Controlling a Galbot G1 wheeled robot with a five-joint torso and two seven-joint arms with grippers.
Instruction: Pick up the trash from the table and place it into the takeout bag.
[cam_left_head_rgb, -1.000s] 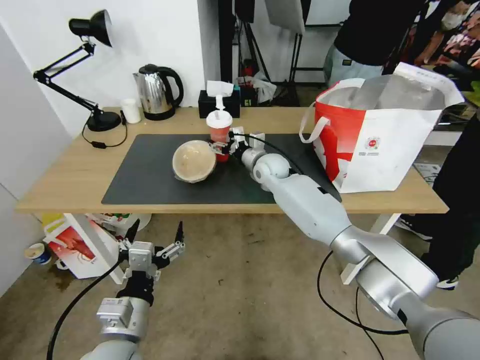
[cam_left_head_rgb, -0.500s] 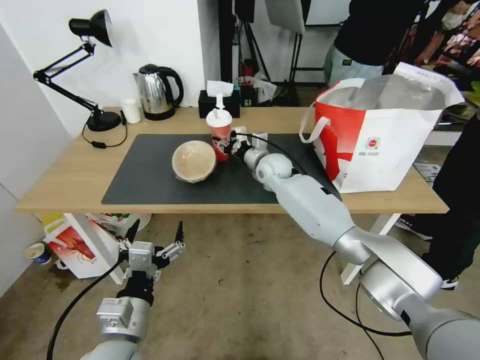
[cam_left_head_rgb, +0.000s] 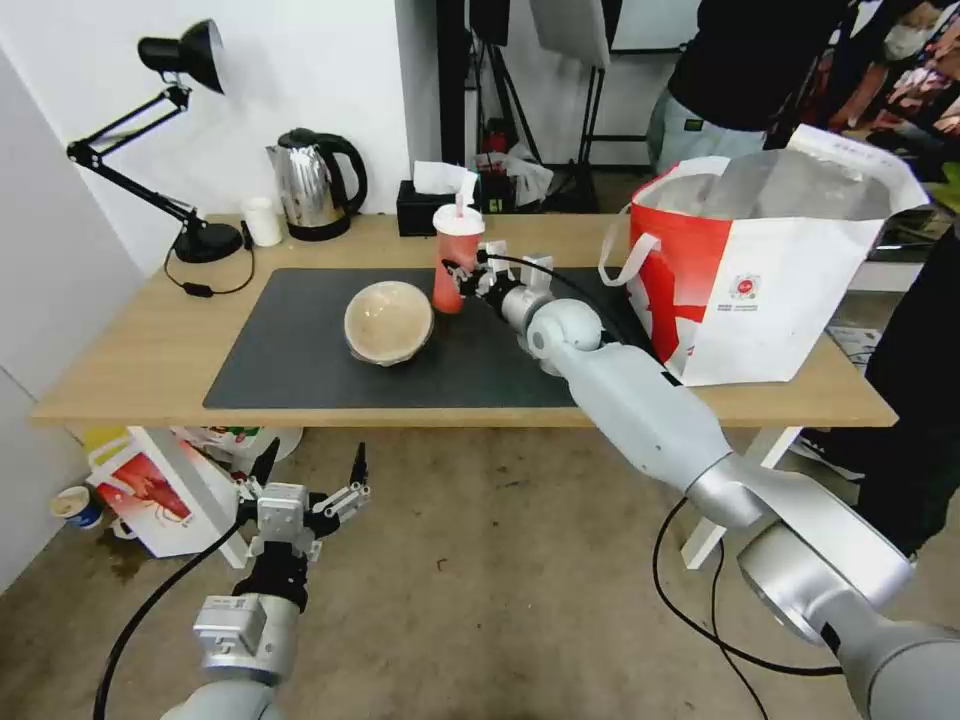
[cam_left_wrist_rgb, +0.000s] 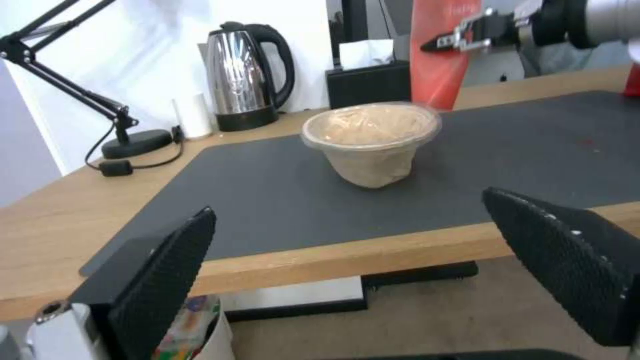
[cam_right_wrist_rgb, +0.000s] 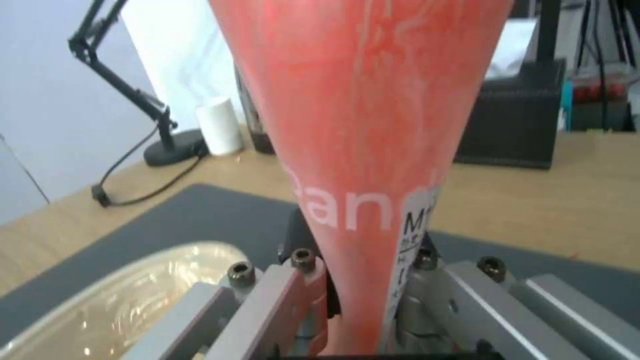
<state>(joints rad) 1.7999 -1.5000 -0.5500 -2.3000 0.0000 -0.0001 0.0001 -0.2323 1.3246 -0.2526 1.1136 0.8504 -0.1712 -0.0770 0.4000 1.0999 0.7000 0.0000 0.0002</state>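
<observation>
A red drink cup (cam_left_head_rgb: 450, 275) with a white lid stands out over the dark mat of the table (cam_left_head_rgb: 130, 365), tilted a little, and my right gripper (cam_left_head_rgb: 462, 283) is shut on its lower part. The right wrist view has the cup (cam_right_wrist_rgb: 367, 125) clamped between the fingers (cam_right_wrist_rgb: 297, 287). Just left of the cup, a beige paper bowl (cam_left_head_rgb: 388, 322) lies on the mat; the left wrist view takes in this bowl (cam_left_wrist_rgb: 370, 142) and the held cup (cam_left_wrist_rgb: 437, 60). The takeout bag (cam_left_head_rgb: 770, 290) stands open at the table's right end. My left gripper (cam_left_head_rgb: 305, 480) hangs open below the table's front edge.
Along the back of the table stand a black desk lamp (cam_left_head_rgb: 195, 240), a steel kettle (cam_left_head_rgb: 312, 185), a small white cup (cam_left_head_rgb: 263, 222) and a black tissue box (cam_left_head_rgb: 425, 208). A red-white carton (cam_left_head_rgb: 150, 495) sits on the floor under the table. A person stands behind the bag.
My right gripper has carried the red cup up and to the right, away from the beige bowl, and the cup now leans. The left arm has not moved.
</observation>
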